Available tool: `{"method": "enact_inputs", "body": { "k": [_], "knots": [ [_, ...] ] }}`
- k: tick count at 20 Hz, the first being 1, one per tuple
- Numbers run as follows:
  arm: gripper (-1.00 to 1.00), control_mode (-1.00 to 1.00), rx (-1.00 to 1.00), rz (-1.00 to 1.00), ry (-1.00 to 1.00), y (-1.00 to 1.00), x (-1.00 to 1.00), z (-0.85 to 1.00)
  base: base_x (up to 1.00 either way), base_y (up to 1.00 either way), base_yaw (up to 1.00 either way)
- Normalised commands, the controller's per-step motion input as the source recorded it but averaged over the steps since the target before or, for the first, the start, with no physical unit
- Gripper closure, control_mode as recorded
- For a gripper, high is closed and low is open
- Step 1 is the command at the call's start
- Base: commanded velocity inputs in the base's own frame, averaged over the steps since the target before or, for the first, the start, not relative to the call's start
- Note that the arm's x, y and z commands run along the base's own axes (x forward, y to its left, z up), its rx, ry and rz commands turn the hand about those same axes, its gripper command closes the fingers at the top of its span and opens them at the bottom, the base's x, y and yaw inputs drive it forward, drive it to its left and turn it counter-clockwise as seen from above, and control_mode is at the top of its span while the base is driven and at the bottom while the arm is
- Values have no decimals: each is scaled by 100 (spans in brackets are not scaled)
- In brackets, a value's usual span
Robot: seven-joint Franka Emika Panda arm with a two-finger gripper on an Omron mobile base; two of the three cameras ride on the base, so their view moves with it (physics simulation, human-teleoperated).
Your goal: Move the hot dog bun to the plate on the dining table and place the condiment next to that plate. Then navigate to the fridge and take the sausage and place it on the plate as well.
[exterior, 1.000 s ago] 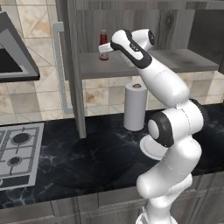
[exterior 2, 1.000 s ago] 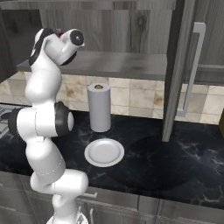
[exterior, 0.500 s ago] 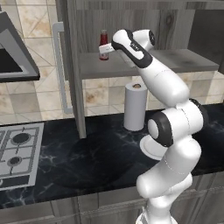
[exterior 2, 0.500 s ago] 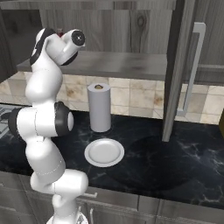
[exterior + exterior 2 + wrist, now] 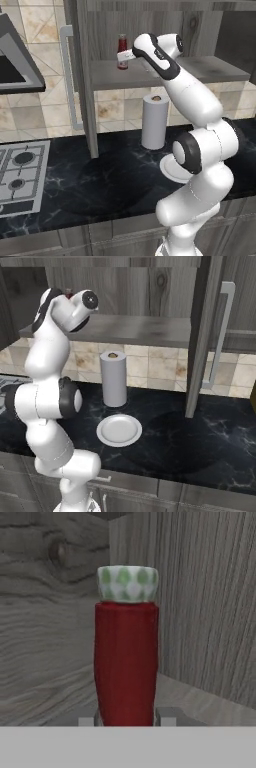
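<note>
The condiment (image 5: 122, 48), a slim red bottle with a pale cap, stands upright on a grey wood cabinet shelf (image 5: 200, 70). My gripper (image 5: 123, 61) is shut on its lower body. In the hand view the condiment (image 5: 126, 657) rises straight up from between the fingertips (image 5: 167, 717), which press on its two sides, and its green-patterned cap is at the top. Over the hand in the right base view, a bit of the condiment (image 5: 68, 292) peeks out. The hot dog bun, the plate, the dining table, the fridge and the sausage are out of view.
On the black marble counter below the shelf stand a paper towel roll (image 5: 154, 121) and a plain white plate (image 5: 119, 429). An open cabinet door (image 5: 82, 75) hangs just left of the bottle. A stove top (image 5: 20, 175) and a range hood (image 5: 15, 65) lie at the left.
The fingers have closed on the condiment bottle. The arm and the bottle have shifted slightly.
</note>
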Motion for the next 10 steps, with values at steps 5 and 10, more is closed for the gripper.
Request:
{"method": "enact_inputs", "body": {
  "k": [5, 10],
  "knots": [
    [100, -100, 4, -2, 0, -22, -49, 0, 0, 0, 0],
    [100, -100, 4, 0, -13, -26, -76, 0, 0, 0, 0]
  ]
}}
